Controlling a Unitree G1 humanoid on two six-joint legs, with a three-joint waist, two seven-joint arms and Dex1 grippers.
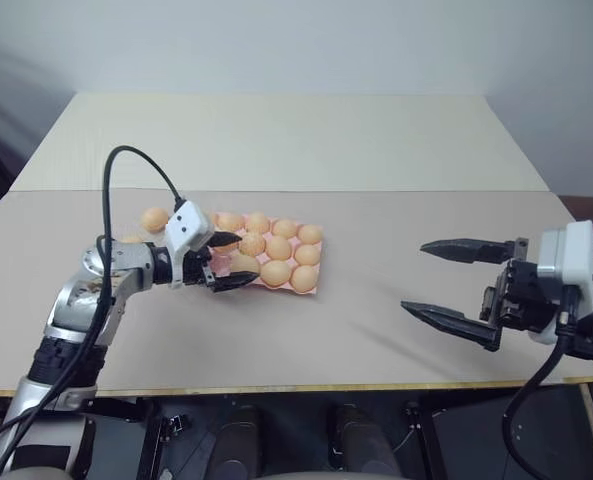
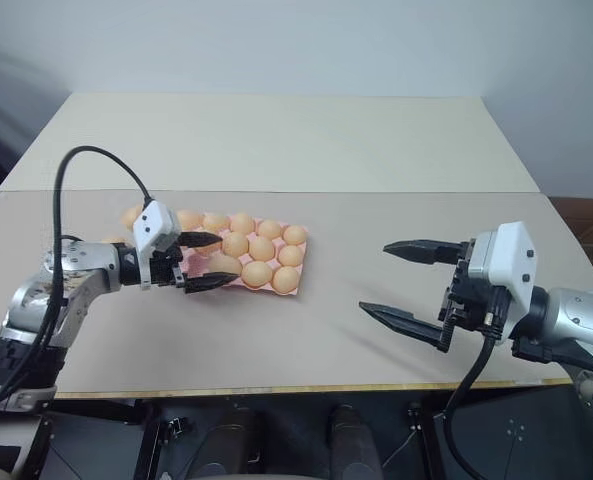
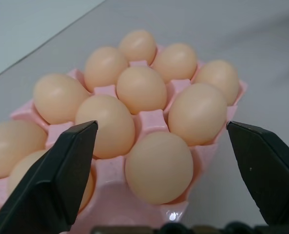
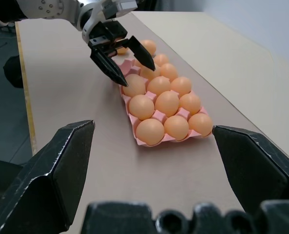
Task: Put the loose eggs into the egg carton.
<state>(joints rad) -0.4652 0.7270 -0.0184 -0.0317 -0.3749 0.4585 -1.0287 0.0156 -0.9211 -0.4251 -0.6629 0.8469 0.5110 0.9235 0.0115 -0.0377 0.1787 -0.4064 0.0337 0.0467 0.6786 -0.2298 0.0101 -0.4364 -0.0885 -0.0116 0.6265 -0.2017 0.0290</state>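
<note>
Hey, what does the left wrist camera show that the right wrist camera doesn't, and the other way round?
Left wrist view: a close look between the open left gripper's fingers at eggs seated in their cups. Right wrist view: the left gripper seen from outside, over the egg carton's left end, framed by the open right gripper, with bare table alongside. Both: the pink carton holding eggs.

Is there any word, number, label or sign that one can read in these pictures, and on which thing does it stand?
None. No word, number, label or sign can be read.
The egg carton is plain pink, and the eggs bear no stamp.
The left gripper and the right gripper show no marking.
The table is bare of print.
</note>
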